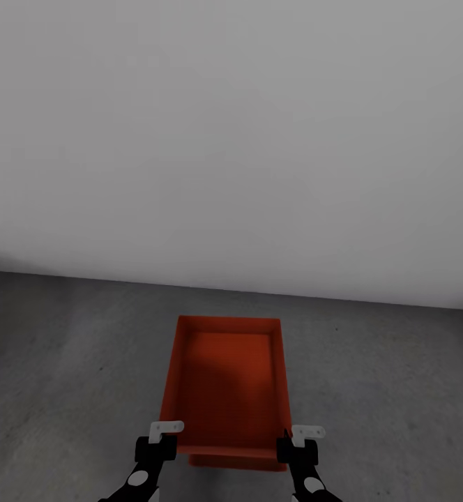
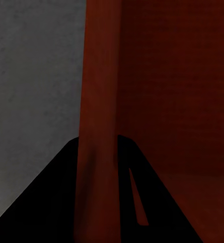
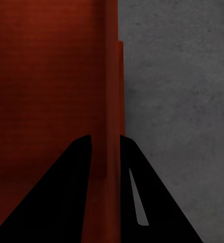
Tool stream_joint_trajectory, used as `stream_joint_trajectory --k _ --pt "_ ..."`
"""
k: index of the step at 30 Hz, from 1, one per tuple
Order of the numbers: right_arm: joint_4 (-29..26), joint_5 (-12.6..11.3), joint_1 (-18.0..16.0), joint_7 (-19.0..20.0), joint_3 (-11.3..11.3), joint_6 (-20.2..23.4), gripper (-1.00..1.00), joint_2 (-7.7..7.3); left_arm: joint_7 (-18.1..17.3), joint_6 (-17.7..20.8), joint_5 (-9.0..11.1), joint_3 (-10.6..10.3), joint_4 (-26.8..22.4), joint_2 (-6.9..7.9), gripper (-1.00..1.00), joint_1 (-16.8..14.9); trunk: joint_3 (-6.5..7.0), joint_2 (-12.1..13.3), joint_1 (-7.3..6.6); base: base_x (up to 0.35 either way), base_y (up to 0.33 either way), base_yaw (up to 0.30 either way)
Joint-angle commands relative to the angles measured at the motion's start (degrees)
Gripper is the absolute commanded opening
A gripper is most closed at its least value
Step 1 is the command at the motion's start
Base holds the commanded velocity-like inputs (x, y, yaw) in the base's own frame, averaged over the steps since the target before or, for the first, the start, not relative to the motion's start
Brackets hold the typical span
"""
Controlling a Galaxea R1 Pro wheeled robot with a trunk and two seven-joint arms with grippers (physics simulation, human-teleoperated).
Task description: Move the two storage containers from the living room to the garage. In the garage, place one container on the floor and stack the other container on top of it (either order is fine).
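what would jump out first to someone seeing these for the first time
The orange-red storage container stands out at once, low in the middle of the head view above the dark grey concrete floor. The left pincer and right pincer each clamp a side wall near its closest corners. A bare pale grey wall rises behind.

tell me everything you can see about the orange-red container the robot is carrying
The container is an open, lidless, smooth-walled orange-red rectangular bin, looking like plastic, apparently empty. It is held level above the dark grey floor, long axis pointing toward the pale wall. The left hand and right hand each clamp a side wall near its near end.
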Motion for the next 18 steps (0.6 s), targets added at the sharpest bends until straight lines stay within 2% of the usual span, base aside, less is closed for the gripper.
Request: stream_joint_trajectory --k 1,5,18 --pt "-3.7 1.1 -0.1 0.7 -1.1 -0.3 -1.0 0.01 0.6 0.0 0.2 -0.1 0.2 0.06 -1.0 0.0 -0.06 0.0 0.01 0.0 0.0 -0.005" --pt "-3.7 1.1 -0.1 0.7 -1.1 -0.3 -1.0 0.04 0.6 0.0 0.2 -0.1 0.1 0.06 -1.0 0.0 -0.06 0.0 0.01 0.0 0.0 -0.024" --pt "-3.7 1.0 -0.1 0.7 -1.1 -0.3 -1.0 0.04 0.6 0.0 0.2 -0.1 0.2 0.06 -1.0 0.0 -0.06 0.0 0.01 0.0 0.0 -0.233"
